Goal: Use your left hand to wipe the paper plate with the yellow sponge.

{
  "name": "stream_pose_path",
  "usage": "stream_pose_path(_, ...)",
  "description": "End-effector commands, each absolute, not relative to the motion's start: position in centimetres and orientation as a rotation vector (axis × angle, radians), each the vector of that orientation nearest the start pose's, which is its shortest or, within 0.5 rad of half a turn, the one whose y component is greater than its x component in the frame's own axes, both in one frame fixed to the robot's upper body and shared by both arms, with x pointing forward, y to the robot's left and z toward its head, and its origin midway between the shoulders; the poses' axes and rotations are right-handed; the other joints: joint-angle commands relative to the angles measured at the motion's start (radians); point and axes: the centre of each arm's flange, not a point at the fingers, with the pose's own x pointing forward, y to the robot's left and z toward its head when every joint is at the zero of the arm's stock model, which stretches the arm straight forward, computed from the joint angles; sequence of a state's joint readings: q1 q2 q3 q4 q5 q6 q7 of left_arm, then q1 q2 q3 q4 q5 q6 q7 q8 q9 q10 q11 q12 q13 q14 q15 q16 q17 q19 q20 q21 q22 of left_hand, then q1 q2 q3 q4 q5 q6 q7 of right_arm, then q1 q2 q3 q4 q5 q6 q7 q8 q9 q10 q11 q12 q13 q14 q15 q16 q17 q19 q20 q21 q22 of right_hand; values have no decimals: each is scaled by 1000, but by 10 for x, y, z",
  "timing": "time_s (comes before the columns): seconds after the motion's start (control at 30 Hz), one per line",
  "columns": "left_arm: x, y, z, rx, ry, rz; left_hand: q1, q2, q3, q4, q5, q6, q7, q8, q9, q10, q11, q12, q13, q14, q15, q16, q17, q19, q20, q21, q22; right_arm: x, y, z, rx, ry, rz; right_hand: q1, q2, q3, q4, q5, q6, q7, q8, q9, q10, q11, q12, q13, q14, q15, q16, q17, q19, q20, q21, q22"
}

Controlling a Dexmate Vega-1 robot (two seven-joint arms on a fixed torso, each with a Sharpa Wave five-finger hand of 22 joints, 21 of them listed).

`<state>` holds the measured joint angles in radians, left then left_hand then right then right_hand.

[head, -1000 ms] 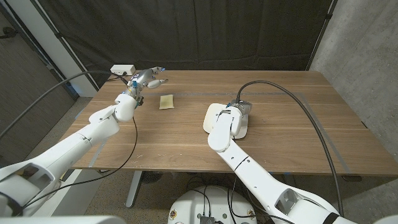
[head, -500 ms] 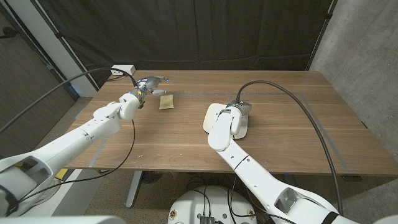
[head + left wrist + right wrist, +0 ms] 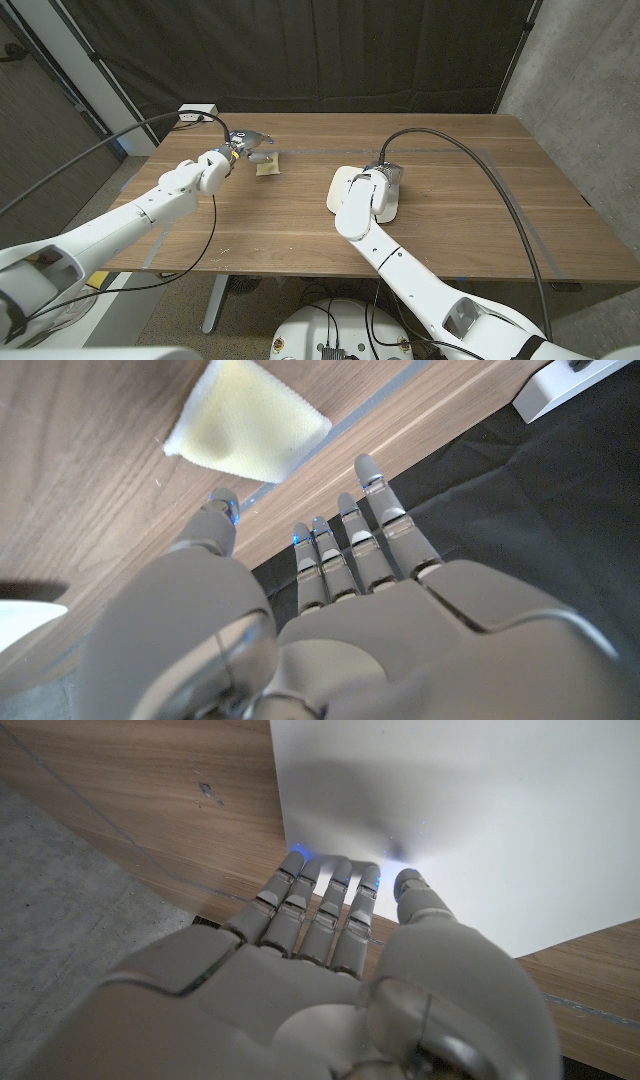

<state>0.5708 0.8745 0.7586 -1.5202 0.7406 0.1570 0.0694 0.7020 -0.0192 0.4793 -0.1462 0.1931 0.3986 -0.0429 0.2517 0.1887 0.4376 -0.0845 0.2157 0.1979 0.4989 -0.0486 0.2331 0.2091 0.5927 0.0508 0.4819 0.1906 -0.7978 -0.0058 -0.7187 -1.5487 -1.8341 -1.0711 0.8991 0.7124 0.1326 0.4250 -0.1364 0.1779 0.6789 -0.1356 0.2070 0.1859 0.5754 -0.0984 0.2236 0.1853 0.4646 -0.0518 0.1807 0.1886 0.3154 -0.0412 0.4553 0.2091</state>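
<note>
Head view: the left hand hovers by the sponge at upper left of centre, holding nothing; the right hand sits on the plate at centre.

Left wrist view: fingers are straight and together, short of the sponge; a low reach may shove it away.

Right wrist view: fingertips press the plate, which the head view shows only in part.

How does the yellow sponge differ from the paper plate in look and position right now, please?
The yellow sponge is pale yellow and small; the paper plate is white and clearly larger. The sponge lies free by the left hand, whose fingers are straight and together with nothing in them; the plate is partly covered by the right hand, fingertips at its edge. Both lie flat on the wooden table.
</note>
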Motion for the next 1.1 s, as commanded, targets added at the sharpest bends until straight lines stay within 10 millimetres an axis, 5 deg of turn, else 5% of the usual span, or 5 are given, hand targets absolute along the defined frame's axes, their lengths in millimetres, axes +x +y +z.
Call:
stream_pose_path(0.03,644,285,39,1906,-532,256,21,0,7,-1,10,3,-2,-2,5,17,0,9,2,25,-57,8,-1,17,-3,10,3,577,-79,-30,-1411,228,-330,-11,0,4,7,3,11,-3,2,2,7,2,1,2,-2,-130,7,3,-7,-17,4,2)
stream_pose_path(0.27,649,284,34,1930,-504,265,27,-14,0,-1,9,-15,-11,-15,5,-8,12,-5,3,14,-49,-1,0,28,-6,15,2,577,-81,-28,-1404,219,-325,-11,-1,5,6,3,13,-3,1,2,8,1,1,2,-1,-130,7,2,-8,-17,5,2)
stream_pose_path(0.4,653,285,33,1908,-483,226,-8,-53,-39,17,3,-36,-37,-30,7,-43,25,-19,5,-25,-29,-19,2,36,-1,18,2,578,-82,-27,-1402,214,-323,-11,-1,6,6,3,12,-3,0,2,10,1,1,2,0,-130,8,1,-8,-16,6,2)
stream_pose_path(0.7,662,283,30,1910,-447,192,-54,-86,-79,38,2,-54,-37,-41,8,-54,54,-20,5,-41,-6,-25,3,35,9,15,0,580,-84,-25,-1395,208,-316,-13,-1,8,6,4,14,-2,-2,2,13,3,2,2,4,-129,9,1,-8,-17,7,1)
stream_pose_path(1.1,679,277,27,1937,-423,184,-32,-24,-61,49,11,-14,-18,-31,8,12,27,0,5,15,-40,-6,3,58,-2,21,0,584,-86,-23,-1380,203,-307,-14,-2,10,4,4,9,-1,-6,2,12,2,0,2,5,-128,8,0,-8,-16,9,1)
